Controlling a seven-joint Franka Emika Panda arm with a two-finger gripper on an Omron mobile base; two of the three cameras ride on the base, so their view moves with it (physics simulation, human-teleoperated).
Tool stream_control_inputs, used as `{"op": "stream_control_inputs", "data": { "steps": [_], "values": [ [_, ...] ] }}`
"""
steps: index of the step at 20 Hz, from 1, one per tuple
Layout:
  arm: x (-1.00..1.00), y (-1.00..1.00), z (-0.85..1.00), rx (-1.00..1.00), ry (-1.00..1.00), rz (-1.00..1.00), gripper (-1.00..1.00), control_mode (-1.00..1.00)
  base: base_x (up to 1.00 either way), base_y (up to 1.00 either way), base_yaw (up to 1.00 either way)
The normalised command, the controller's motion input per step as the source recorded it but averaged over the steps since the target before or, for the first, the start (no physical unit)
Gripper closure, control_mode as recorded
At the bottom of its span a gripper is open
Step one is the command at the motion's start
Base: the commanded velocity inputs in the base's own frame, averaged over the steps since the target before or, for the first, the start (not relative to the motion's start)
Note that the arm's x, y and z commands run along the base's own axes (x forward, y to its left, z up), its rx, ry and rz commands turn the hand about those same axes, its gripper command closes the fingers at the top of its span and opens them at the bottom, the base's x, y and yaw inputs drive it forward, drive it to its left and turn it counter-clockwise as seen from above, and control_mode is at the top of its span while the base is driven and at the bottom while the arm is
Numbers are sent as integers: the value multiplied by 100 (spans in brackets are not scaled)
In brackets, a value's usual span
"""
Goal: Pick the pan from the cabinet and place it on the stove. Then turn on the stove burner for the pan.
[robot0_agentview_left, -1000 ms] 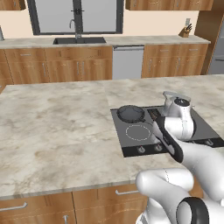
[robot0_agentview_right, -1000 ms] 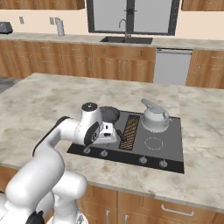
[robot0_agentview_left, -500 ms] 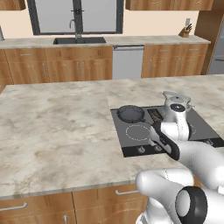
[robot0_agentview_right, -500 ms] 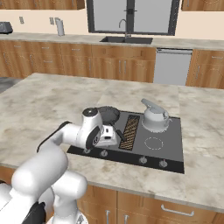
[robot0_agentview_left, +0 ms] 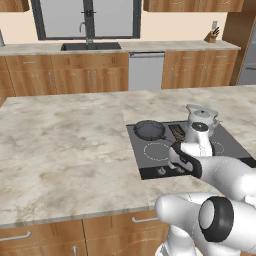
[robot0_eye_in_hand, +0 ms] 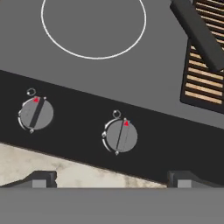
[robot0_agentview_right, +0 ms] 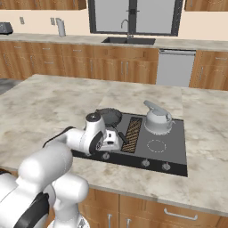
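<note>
Hovering released and wide over the stove (robot0_agentview_left: 227, 145) front, the end effector (robot0_eye_in_hand: 111, 177) faces two small knobs (robot0_eye_in_hand: 120, 135), judged rigid and smooth, best pinched across the raised bar, while the pan (robot0_agentview_left: 149, 130) sits on a rear burner.

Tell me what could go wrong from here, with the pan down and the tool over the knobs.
Two knobs lie before the open tool: the left knob out by the left finger and the right knob between the fingertips. Turning the wrong one would likely light the empty front ring, not the burner under the pan. The pan's handle juts close by; a careless move could knock it.
</note>
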Motion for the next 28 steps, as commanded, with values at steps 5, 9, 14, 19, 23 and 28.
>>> {"op": "stream_control_inputs", "data": {
  "steps": [5,9,14,19,23,28],
  "values": [
    [0,0,-13,0,1,-10,-100,-100,0,0,0],
    [0,0,-11,0,4,-14,-100,-100,0,0,0],
    [8,-1,-8,0,2,-7,-100,-100,0,0,0],
    [14,-6,-13,0,0,0,-100,-100,0,0,0],
    [11,-7,-16,0,0,0,-100,-100,0,0,0],
    [12,-1,-9,0,0,0,-100,-100,0,0,0]
  ]
}}
